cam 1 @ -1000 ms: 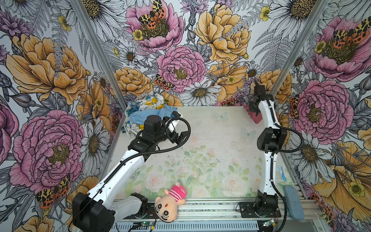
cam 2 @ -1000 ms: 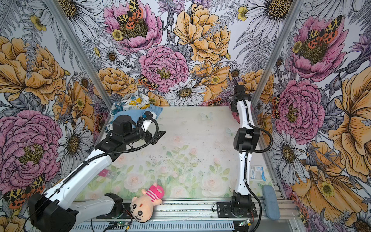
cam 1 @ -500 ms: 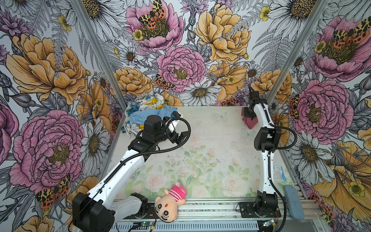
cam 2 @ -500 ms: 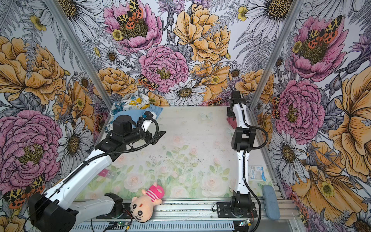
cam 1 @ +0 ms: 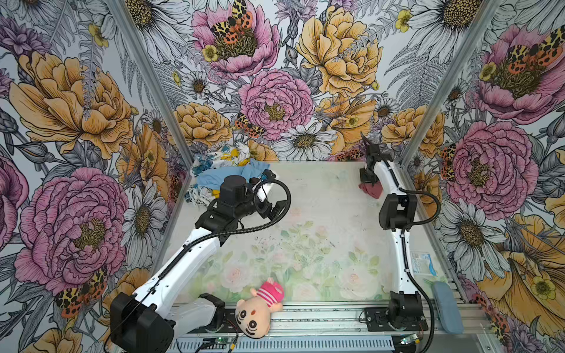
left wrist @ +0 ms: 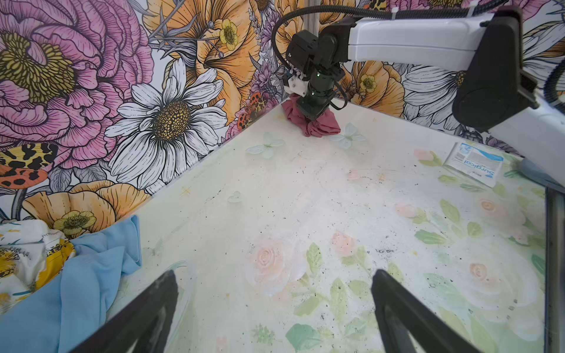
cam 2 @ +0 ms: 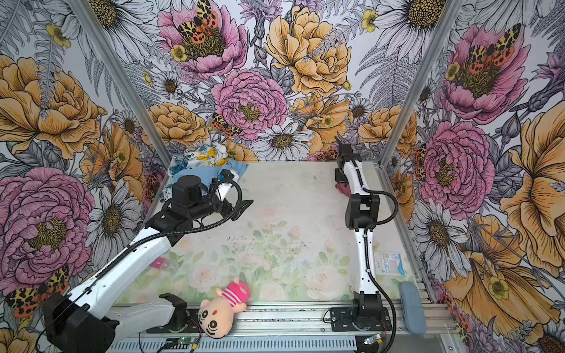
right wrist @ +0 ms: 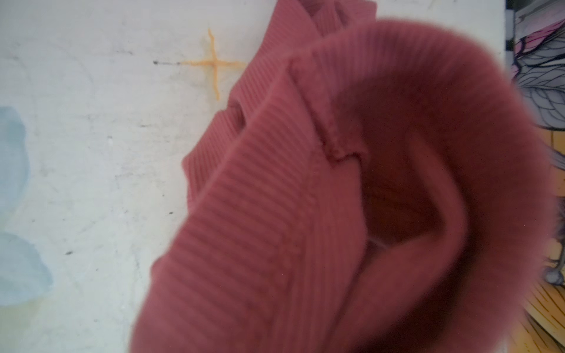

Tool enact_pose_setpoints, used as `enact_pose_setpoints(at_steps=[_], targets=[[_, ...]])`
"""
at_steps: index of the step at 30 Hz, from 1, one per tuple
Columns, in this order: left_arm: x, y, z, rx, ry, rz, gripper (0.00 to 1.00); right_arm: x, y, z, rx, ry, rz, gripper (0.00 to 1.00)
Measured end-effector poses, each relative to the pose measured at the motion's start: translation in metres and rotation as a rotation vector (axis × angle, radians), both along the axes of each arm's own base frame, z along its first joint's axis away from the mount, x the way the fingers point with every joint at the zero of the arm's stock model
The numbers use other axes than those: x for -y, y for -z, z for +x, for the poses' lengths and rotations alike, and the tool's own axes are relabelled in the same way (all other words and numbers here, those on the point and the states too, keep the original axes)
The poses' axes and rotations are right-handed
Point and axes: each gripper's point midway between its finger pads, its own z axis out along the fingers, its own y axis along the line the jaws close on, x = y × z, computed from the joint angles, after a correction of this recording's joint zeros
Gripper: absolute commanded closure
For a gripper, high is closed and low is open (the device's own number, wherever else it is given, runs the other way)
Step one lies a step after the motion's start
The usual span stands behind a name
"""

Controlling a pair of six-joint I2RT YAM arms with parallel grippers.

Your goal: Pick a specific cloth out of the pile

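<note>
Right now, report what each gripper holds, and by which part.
Left gripper: open, holding nothing. Right gripper: down on the top of the bunched cloth on the table; its jaws are hidden, so a hold cannot be told.

Left arm [cam 1: 189, 262]: white link shells, black joint housings, large black base block [cam 1: 140, 327]. Black corrugated conduit [cam 1: 288, 198] loops beside the wrist. Left jaws: black, tapered, matte. Right arm [cam 1: 401, 262]: same white-and-black build, boxy black elbow housing [cam 1: 397, 211], black base plate [cam 1: 394, 318]. Black ribbed cable [left wrist: 367, 11] along the upper link; small green lights [left wrist: 318, 74] on its wrist.
</note>
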Motion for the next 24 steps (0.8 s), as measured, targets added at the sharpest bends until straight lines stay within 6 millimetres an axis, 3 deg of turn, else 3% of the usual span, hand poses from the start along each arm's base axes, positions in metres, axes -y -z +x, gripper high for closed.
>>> enact_pose_setpoints(at_steps=[2, 7, 15, 24], targets=[[0.000, 0.000, 0.000, 0.000, 0.000, 0.000, 0.01, 0.002, 0.000, 0.000, -0.001, 0.000, -0.004, 0.48], [0.001, 0.000, -0.001, 0.000, 0.004, -0.002, 0.01, 0.003, 0.000, 0.000, -0.001, 0.003, -0.003, 0.30], [0.002, 0.000, -0.002, 0.000, 0.012, -0.003, 0.01, -0.003, -0.012, 0.000, 0.021, 0.006, 0.036, 0.23], [0.003, -0.007, -0.008, 0.014, 0.021, -0.009, 0.01, -0.011, -0.073, 0.003, 0.131, 0.003, 0.084, 0.17]])
